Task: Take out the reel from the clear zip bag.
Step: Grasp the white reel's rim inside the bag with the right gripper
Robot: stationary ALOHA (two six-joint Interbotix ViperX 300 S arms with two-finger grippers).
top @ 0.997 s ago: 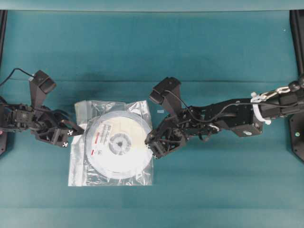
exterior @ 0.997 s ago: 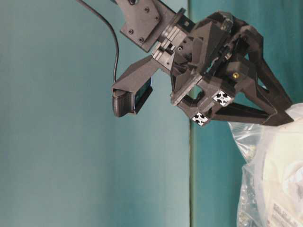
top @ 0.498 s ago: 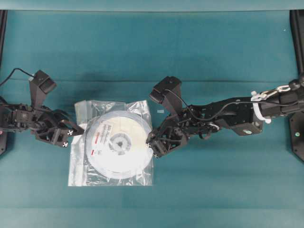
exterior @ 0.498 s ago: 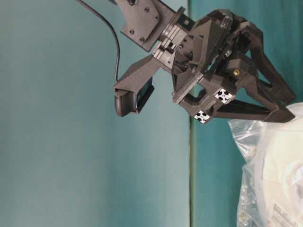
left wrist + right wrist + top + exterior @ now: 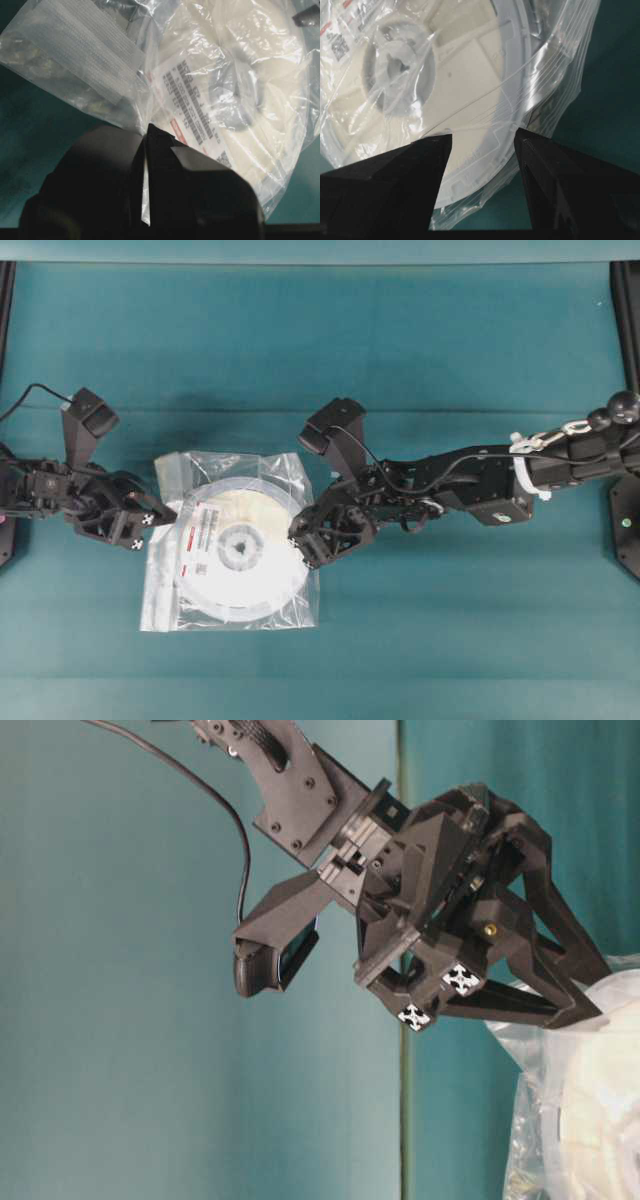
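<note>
The clear zip bag [image 5: 170, 470] lies flat on the teal table with the white reel [image 5: 238, 550] inside it, red-marked label [image 5: 200, 530] on the reel's left. My left gripper [image 5: 163, 514] is shut on the bag's left edge. In the left wrist view [image 5: 147, 131] a thin fold of bag plastic sits between the jaws, next to the whitish zip strip [image 5: 85, 45]. My right gripper [image 5: 300, 546] is open at the bag's right side. In the right wrist view [image 5: 482, 137] the bagged reel's rim [image 5: 515, 75] lies between the spread jaws.
The table-level view shows my left gripper [image 5: 590, 1012] pinching the bag's top [image 5: 540, 1120]. Black frame posts stand at the table's far right [image 5: 625, 530] and far left [image 5: 5, 300]. A cloth seam [image 5: 450, 412] runs across the table.
My right gripper has moved left against the bag's right side. The reel and bag have shifted left and the reel has turned a little. My left gripper has held its grip.
</note>
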